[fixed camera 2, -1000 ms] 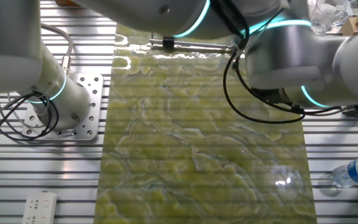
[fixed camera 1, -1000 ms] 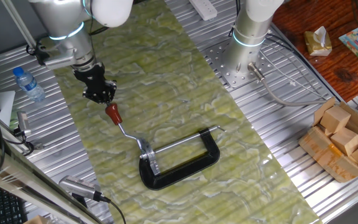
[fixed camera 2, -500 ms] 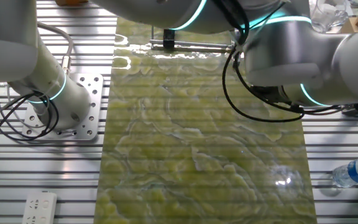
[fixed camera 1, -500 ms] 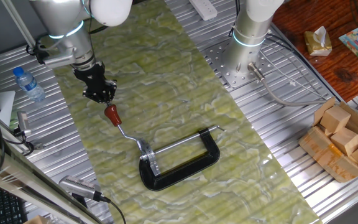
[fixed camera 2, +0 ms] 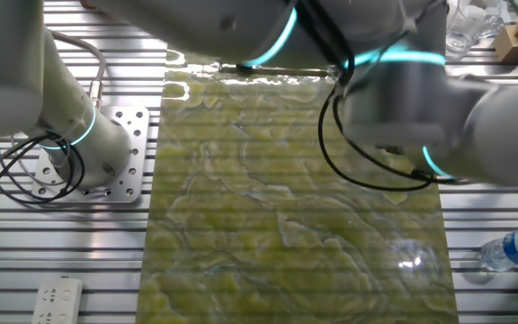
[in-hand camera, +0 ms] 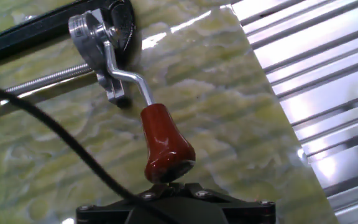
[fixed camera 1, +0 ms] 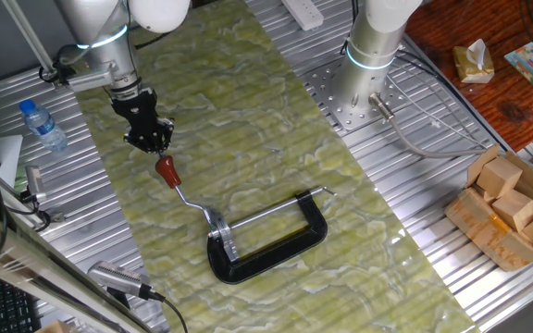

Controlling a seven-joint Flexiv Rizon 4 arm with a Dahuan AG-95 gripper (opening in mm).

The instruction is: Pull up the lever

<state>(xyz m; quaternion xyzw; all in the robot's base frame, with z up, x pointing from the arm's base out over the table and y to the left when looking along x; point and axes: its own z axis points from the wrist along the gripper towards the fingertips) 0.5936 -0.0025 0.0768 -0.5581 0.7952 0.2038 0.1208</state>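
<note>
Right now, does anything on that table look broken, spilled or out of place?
Nothing stands out. The black clamp lies flat and whole on the green mat, its lever points toward the gripper, and the water bottle lies unspilled beside the mat.

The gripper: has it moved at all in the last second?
Not visibly. In the fixed view the gripper is in the same spot, and its gap to the lever's red knob looks unchanged; the clamp has stayed put.

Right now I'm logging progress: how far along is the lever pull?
Done: the gripper has been brought just above the lever's red knob. In hand: lining up; no grasp shows, and its jaws are closed. Left: gripping and pulling up. The lever lies low beside the clamp.
</note>
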